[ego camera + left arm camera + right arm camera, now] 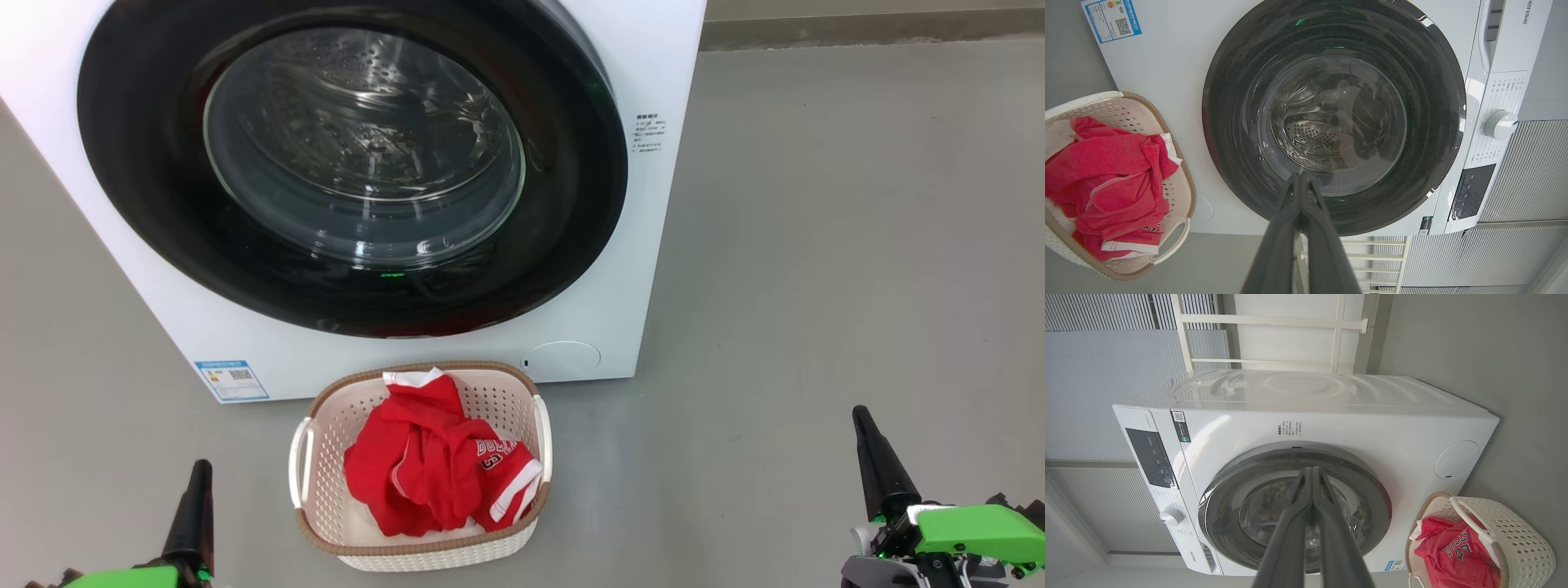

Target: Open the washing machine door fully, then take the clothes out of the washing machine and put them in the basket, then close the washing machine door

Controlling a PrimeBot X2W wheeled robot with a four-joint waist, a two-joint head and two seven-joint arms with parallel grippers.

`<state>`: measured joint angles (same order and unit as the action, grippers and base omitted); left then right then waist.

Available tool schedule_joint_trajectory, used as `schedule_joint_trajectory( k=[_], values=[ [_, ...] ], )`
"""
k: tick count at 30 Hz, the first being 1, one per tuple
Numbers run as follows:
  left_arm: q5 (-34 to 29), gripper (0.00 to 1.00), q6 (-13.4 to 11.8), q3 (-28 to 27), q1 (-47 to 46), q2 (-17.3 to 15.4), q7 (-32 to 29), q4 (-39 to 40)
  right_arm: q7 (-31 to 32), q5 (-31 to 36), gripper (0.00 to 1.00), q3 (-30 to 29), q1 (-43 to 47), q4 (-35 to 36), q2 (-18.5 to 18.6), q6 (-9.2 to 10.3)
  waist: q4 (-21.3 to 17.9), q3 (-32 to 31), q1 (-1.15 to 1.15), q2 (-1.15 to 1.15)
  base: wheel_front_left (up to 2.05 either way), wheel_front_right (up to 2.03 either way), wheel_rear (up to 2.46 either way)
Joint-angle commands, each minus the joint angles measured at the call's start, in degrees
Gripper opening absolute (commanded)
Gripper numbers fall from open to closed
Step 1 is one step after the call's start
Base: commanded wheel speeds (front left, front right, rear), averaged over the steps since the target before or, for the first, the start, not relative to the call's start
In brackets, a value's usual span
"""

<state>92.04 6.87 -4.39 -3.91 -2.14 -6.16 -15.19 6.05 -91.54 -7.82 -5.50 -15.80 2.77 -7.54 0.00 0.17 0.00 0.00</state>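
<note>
The washing machine [678, 82] [1167, 102] [1331, 420] is a white front-loader, and its round black-rimmed door [359, 163] [1331, 118] [1294, 506] lies shut flat against the front. Through the glass the steel drum looks bare. On the floor right in front stands the cream basket [326, 457] [1180, 192] [1515, 539] with the red clothes [433, 465] [1106, 171] [1453, 555] heaped inside it. My left gripper [200, 467] [1300, 175] is shut and holds nothing, low at the basket's left. At the far right my right gripper [859, 411] [1312, 469] is shut too, also with nothing in it.
Grey floor [857, 245] stretches to the right of the washer. A blue label sticker [232, 380] sits at the washer's lower left corner. The control panel with a white knob [1500, 124] runs along the machine's top. A white frame [1274, 339] stands behind the washer.
</note>
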Motion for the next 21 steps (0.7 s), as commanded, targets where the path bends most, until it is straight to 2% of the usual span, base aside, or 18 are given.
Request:
schedule_joint_trajectory(
  k=[1,21],
  values=[
    [0.22,0.00,0.62,-2.02,-2.28,-0.87,-0.24,1.13,0.47,-0.59,0.00,1.26,-0.69,1.78,0.10,0.05,0.00,0.00,0.00,0.00,0.00,0.00,0.00],
    [0.18,0.00,0.62,-2.07,-2.28,-0.83,-0.28,1.13,0.46,-0.60,0.00,1.27,-0.68,1.78,0.10,0.05,0.00,0.00,0.00,0.00,0.00,0.00,0.00]
  ],
)
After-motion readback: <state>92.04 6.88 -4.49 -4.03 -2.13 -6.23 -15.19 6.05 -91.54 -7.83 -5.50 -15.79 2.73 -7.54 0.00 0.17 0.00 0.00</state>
